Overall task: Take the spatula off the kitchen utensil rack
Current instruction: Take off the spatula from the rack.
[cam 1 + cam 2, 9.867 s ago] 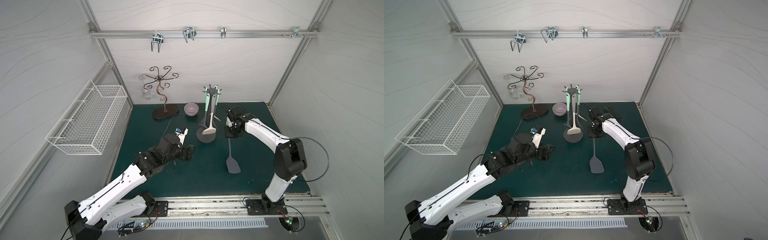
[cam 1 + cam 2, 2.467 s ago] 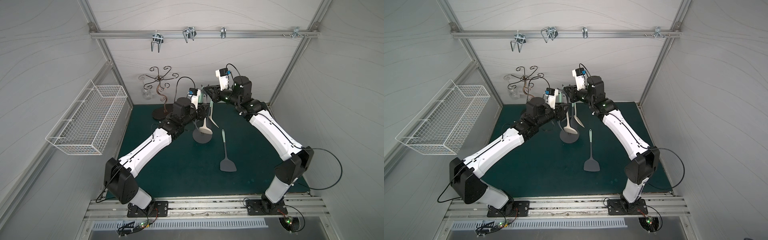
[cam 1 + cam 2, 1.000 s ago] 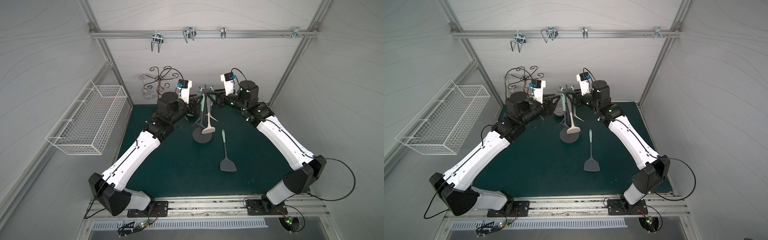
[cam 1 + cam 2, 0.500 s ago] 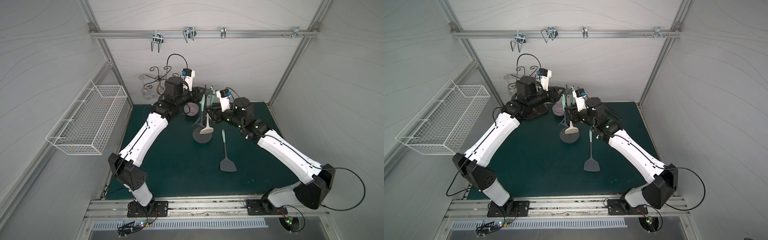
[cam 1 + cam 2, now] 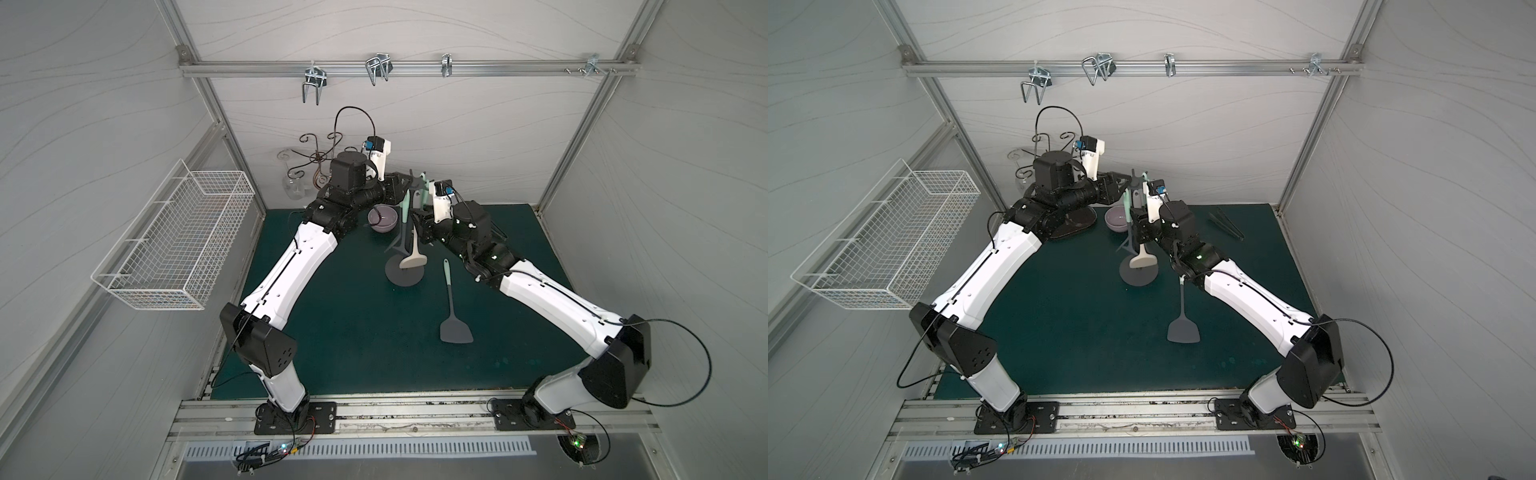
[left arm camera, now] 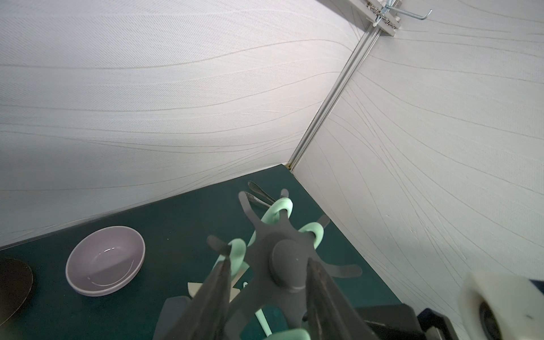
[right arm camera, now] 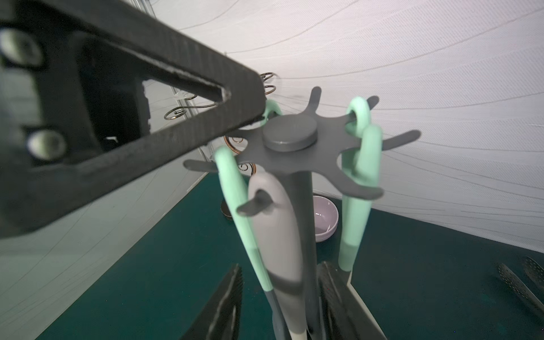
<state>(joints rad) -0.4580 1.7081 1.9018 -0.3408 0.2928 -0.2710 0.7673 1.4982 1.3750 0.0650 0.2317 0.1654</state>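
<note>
— Two checks. What stands on the green surface point(image 5: 353, 332)?
— Mid-frame, the kitchen utensil rack point(image 5: 403, 277), upright. I see the spatula point(image 5: 413, 262) hanging from its crown, cream blade over the base.
— Claws?
— Right claw point(image 7: 281, 266) gapes around the grey handle and pole. Left claw point(image 6: 268, 261) straddles the crown; clamped or not, I cannot tell.

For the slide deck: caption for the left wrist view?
Left gripper straddles the kitchen utensil rack's star crown; mint loop handles hang from its hooks, lilac bowl beside.
</note>
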